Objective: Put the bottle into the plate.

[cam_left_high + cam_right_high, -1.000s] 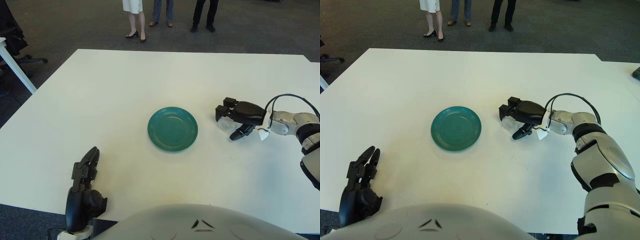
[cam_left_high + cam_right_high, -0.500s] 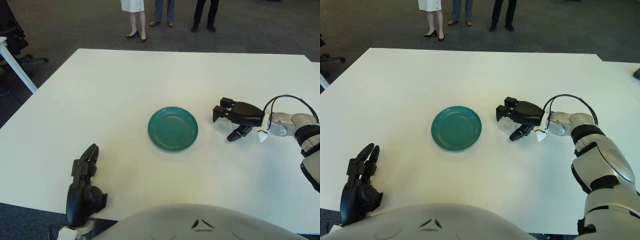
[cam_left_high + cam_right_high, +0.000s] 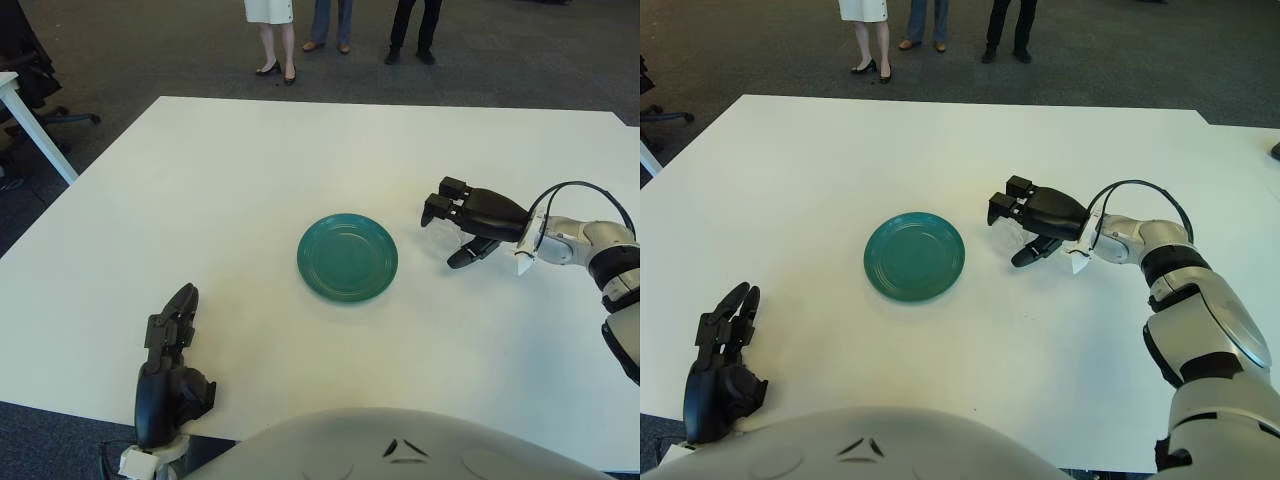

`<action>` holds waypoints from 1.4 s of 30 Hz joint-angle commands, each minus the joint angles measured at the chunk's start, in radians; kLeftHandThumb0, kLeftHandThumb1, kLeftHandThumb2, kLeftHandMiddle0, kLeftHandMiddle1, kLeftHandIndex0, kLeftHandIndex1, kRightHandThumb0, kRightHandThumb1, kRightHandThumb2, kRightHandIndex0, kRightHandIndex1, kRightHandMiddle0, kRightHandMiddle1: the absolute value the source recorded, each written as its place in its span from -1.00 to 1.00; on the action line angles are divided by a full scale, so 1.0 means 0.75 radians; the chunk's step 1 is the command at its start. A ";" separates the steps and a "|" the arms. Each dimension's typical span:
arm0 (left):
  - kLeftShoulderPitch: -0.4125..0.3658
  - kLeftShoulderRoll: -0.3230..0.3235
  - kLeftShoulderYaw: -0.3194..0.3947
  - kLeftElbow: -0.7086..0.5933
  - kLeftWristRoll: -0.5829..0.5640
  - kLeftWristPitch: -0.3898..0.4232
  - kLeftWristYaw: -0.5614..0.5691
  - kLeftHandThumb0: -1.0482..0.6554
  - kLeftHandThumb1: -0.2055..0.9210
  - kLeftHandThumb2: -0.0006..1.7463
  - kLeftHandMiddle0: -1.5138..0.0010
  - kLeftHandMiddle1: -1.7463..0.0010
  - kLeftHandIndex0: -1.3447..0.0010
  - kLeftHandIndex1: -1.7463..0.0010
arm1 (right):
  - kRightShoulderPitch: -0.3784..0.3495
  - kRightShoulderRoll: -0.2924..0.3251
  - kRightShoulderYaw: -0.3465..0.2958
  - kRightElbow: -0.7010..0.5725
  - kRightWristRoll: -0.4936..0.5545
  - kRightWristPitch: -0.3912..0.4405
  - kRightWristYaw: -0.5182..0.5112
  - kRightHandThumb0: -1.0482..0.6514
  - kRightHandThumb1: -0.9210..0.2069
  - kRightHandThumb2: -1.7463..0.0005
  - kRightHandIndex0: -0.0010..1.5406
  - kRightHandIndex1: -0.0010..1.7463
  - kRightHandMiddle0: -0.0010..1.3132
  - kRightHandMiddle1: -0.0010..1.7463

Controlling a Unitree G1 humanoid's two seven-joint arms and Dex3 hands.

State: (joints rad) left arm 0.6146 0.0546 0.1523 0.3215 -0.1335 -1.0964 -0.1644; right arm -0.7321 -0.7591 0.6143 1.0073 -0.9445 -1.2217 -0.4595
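Right hand [image 3: 462,222], right of the green plate [image 3: 348,258], fingers curled around a faint clear bottle, raised off the desk [image 3: 230,180] for carrying. Left hand [image 3: 168,372] idle near-left, fingers relaxed.

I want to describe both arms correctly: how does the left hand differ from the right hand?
The left hand shows at the table's near left edge, far from the green plate; the right hand is extended over the table just right of the plate. The left holds nothing; the right holds something clear. Both are black.
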 commanded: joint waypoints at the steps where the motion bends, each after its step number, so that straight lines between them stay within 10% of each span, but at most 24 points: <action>1: -0.009 -0.011 -0.007 0.052 0.027 0.068 0.010 -1.00 1.00 0.11 0.60 1.00 1.00 0.15 | -0.039 -0.024 -0.045 -0.065 0.023 -0.017 0.006 -0.33 -0.93 0.39 0.51 1.00 0.42 1.00; 20: -0.045 -0.025 -0.002 0.074 0.058 0.078 0.027 -1.00 1.00 0.11 0.60 1.00 1.00 0.15 | -0.051 0.055 -0.129 -0.324 0.010 0.033 0.045 -0.32 -0.85 0.27 0.53 1.00 0.40 1.00; 42: -0.071 -0.067 -0.025 0.071 0.155 0.096 0.102 -1.00 1.00 0.11 0.60 1.00 1.00 0.15 | -0.162 0.326 -0.010 -0.322 -0.088 0.047 0.089 -0.32 -0.81 0.21 0.65 1.00 0.52 1.00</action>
State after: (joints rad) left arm 0.5838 0.0323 0.1599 0.3535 -0.0529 -1.0733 -0.0975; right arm -0.8216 -0.5255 0.5998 0.7591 -1.0014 -1.1784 -0.3771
